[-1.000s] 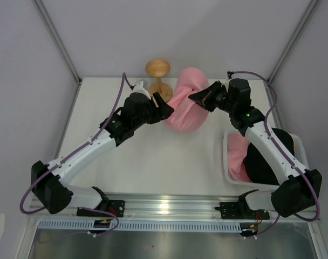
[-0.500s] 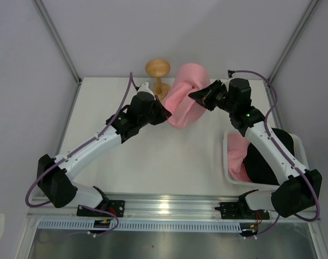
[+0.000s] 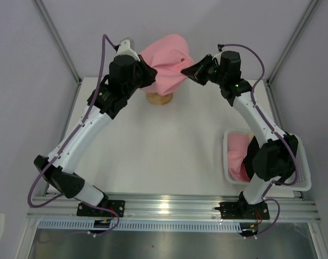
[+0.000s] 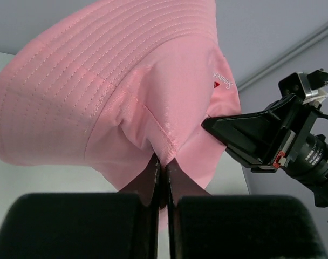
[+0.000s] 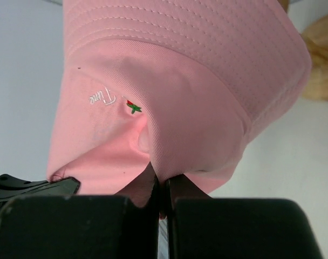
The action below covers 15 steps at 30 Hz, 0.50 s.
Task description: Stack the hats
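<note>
Pink hat [image 3: 165,54]: off the table, lifted at the 12 o'clock end of the top view and stretched between both grippers. Brim stitching shows in both wrist views, and there is a small red-and-green stitched mark [image 5: 133,107] beside white lettering.

Left gripper [image 3: 147,74]: on the hat's 9 o'clock side, fingers [image 4: 153,178] pinched tight on a fold of the fabric.

Right gripper [image 3: 191,70]: on the 3 o'clock side, jaws closed the same way on a fold of the crown.

Wooden stand [image 3: 159,98]: under the hat, only its foot showing; contact with the hat can't be judged.

White basket [image 3: 303,181]: on the table [image 3: 169,145] at about 4 o'clock. It holds pink fabric [image 3: 237,156] (hat or not, unclear), and the right arm crosses over it.
</note>
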Each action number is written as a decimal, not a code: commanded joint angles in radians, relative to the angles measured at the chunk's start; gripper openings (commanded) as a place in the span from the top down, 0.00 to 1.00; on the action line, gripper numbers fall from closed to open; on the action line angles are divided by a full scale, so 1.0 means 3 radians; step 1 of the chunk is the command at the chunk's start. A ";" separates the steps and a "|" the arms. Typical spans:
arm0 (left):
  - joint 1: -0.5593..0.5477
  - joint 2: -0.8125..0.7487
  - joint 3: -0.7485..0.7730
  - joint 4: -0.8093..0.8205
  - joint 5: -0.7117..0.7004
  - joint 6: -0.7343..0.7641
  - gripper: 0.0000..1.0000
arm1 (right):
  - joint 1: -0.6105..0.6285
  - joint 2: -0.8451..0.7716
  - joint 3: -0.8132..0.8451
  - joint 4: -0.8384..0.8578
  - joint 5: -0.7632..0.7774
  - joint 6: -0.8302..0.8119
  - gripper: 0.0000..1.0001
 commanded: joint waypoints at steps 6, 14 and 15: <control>0.0492 0.0566 0.0564 -0.0083 0.0012 -0.0142 0.99 | -0.0037 0.1220 0.1358 0.0041 -0.0032 0.0120 1.00; 0.0779 0.1001 0.0871 -0.0119 0.0165 -0.0535 0.99 | 0.0014 0.1762 0.1983 0.0036 0.0086 0.0192 1.00; 0.0810 0.1036 0.0891 -0.0098 0.0191 -0.0571 0.99 | 0.0014 0.1783 0.1998 0.0041 0.0106 0.0192 1.00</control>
